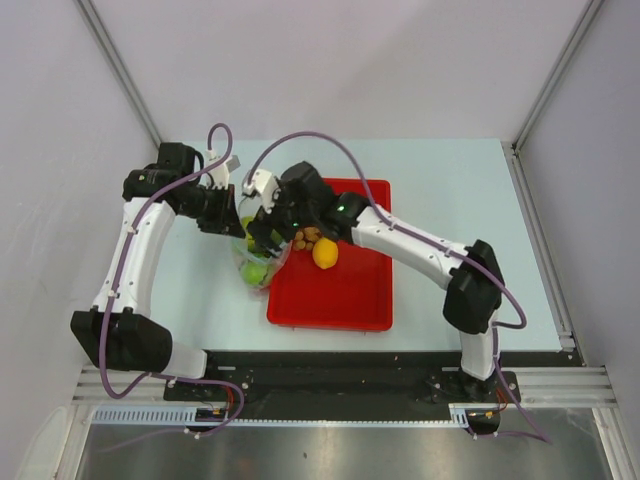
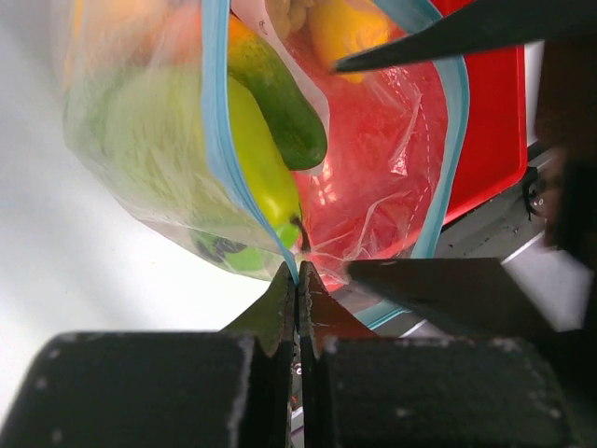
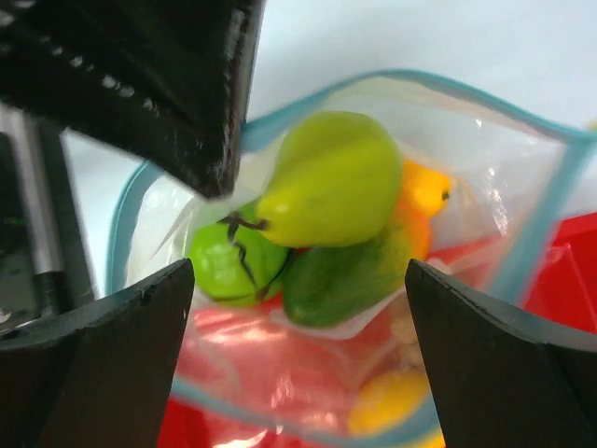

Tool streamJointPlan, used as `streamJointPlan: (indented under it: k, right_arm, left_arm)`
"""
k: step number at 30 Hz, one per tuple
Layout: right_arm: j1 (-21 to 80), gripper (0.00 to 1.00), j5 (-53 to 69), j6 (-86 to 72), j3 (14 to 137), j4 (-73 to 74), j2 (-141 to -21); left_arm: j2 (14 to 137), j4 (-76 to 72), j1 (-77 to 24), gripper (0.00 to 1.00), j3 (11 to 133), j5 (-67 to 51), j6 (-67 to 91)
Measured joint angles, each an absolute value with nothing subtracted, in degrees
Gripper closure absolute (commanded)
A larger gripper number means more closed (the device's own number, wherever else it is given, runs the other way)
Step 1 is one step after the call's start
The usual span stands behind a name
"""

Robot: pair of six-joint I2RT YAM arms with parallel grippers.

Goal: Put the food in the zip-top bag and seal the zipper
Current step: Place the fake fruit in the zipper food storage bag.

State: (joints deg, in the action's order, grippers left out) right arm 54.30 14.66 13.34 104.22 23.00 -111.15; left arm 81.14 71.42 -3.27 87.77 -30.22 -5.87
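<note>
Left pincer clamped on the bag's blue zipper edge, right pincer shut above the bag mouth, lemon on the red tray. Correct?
One error: the right pincer is open, not shut; the right wrist view shows its fingers spread wide above the mouth of the zip-top bag. The left pincer is clamped on the zipper edge, and the lemon is on the red tray.

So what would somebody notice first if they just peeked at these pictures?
Probably the bright red tray in the middle of the table, with a yellow lemon on it. Right at its left edge is the clear zip-top bag, stuffed with green fruits. The left arm's jaws pinch its blue zipper, and the right arm's jaws hang open over its mouth.
</note>
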Motion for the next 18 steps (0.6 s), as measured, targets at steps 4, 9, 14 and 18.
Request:
streamJointPlan:
  k: [4, 9, 14, 18]
  right_arm:
    - [48.49, 0.00, 22.85, 9.41, 101.67, 23.29, -105.45]
    - [37.28, 0.00, 28.38, 5.52, 96.16, 21.39, -96.05]
    - [36.12, 0.00, 27.40, 6.59, 90.70, 22.50, -95.94]
    - [37.98, 0.00, 23.94, 8.19, 87.07, 24.62, -102.76]
  left_arm:
    - [81.34, 71.37, -3.27, 1.00, 87.77, -30.39, -5.85]
    - [81.65, 71.20, -3.27, 1.00, 87.77, -30.68, -5.80]
    - [81.71, 71.20, -3.27, 1.00, 87.77, -30.70, -5.74]
    - [81.78, 71.20, -3.27, 1.00, 87.77, -30.68, -5.50]
